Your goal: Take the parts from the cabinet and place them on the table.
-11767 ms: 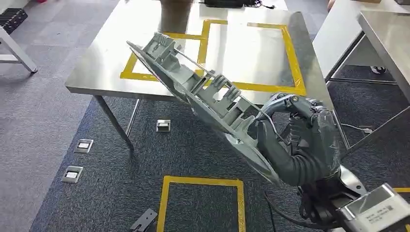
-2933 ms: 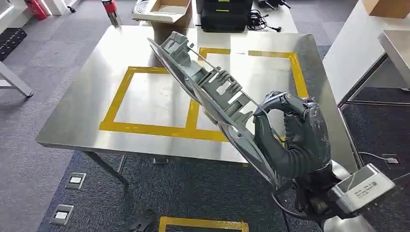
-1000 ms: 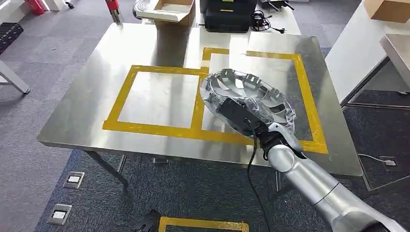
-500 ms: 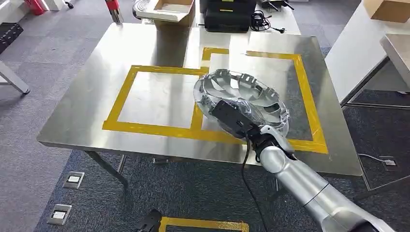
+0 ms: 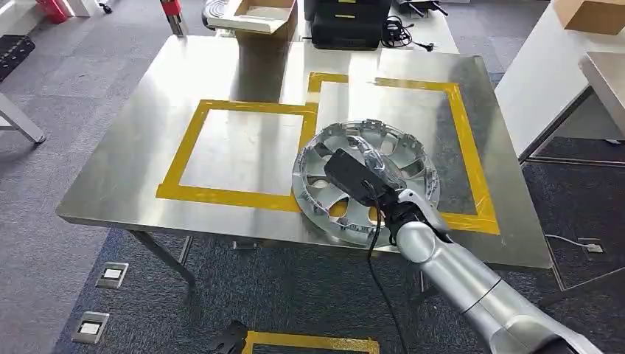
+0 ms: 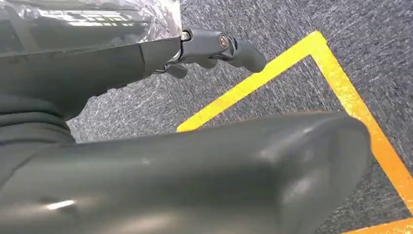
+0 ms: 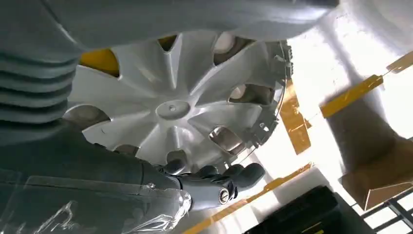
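A silver plastic hubcap (image 5: pixel 324 193) is over the right yellow-taped square of the steel table (image 5: pixel 133 169). It lies flat, its near edge at the table's front edge. My right hand (image 5: pixel 361 171) reaches across its spoked face and has let go of it. In the right wrist view the hubcap (image 7: pixel 170 107) shows between the thick thumb and the dark curled fingers (image 7: pixel 234 175), which lie near its rim. My left hand (image 6: pixel 195 165) hangs over grey carpet with yellow tape, its fingers (image 6: pixel 224 44) apart and holding nothing.
Two yellow tape frames mark the table; the left frame (image 5: pixel 243 151) is bare. At the table's far edge stand a cardboard box (image 5: pixel 259 15) and a black case (image 5: pixel 346 18). Another table (image 5: pixel 560 66) is on the right. Floor sockets (image 5: pixel 110 274) lie below left.
Over the past seconds my right arm carried the hubcap out over the table. In the last half second it brought the hubcap flat, spoked face up, and lowered it towards the front edge.
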Motion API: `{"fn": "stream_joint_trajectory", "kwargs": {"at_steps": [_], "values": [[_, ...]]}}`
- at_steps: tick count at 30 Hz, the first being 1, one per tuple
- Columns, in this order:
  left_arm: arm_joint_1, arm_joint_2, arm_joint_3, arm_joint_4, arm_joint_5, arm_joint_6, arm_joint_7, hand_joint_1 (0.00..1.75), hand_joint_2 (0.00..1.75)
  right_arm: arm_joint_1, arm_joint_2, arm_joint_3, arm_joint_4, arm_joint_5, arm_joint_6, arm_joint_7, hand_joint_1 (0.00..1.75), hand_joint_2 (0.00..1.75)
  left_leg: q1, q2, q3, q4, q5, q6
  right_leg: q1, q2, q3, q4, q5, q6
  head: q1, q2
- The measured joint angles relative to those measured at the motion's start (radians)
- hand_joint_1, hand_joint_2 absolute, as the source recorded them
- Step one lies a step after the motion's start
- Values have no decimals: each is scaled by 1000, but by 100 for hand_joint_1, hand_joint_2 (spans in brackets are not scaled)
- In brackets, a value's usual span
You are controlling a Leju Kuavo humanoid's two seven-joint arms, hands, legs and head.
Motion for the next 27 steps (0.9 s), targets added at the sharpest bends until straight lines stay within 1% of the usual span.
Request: {"fn": "stream_joint_trajectory", "kwargs": {"at_steps": [4,9,13,17,22,27], "values": [[0,0,0,0,2,-2,-7,0,0,1,-10,-21,-32,-22,-26,-8,0,0,0,0,0,0,0,0,0,0,0,0,0,0,0,0],[7,0,1,0,8,8,-18,0,0,26,-30,-59,-105,-132,-62,-65,0,0,0,0,0,0,0,0,0,0,0,0,0,0,0,0],[25,0,5,0,24,24,-31,0,0,80,-67,-127,-254,-290,-106,-144,0,0,0,0,0,0,0,0,0,0,0,0,0,0,0,0],[42,1,6,0,37,42,-44,0,0,134,-108,-185,-413,-346,-138,-193,0,0,0,0,1,0,0,0,0,0,0,-1,0,0,0,0],[58,1,6,0,33,55,-44,0,0,206,-164,-246,-597,-338,-177,-238,0,0,0,1,1,0,0,0,0,1,0,-1,0,0,0,0],[61,1,6,0,31,76,-32,0,0,276,-220,-296,-749,-219,-218,-240,0,0,0,1,2,0,-1,0,0,1,0,-1,0,0,0,0]]}}
